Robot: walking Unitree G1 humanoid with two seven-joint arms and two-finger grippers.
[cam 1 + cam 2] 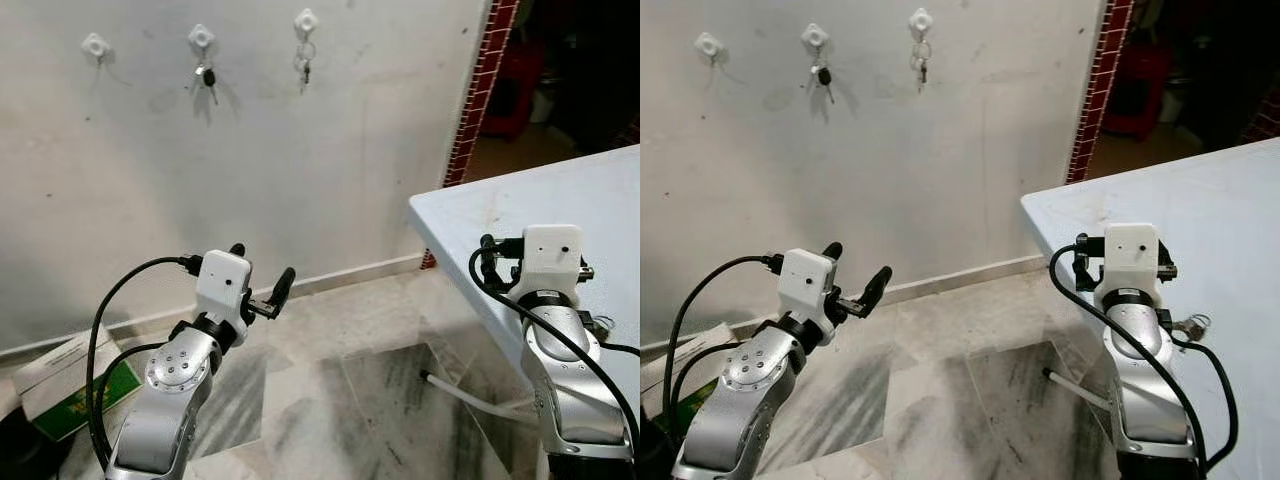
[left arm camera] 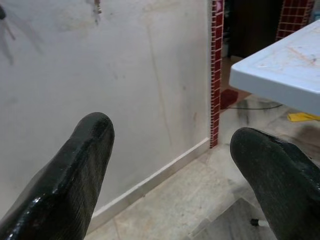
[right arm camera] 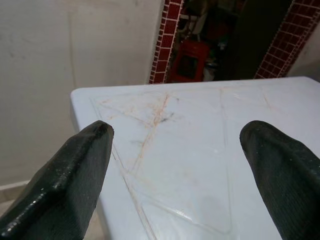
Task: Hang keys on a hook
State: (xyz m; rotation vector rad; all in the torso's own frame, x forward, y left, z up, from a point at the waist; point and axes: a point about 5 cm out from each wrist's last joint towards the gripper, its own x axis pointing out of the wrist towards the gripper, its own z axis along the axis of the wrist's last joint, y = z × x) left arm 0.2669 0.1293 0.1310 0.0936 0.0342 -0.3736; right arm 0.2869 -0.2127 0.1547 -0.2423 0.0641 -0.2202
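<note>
While the left gripper (image 1: 262,276) is raised toward the wall (image 1: 300,160), its fingers stand apart and hold nothing. On the wall, 3 hooks (image 1: 201,37) are mounted; 2 carry keys (image 1: 206,79). The right gripper (image 3: 175,150), fingers apart, points over the white table (image 3: 200,170).
</note>
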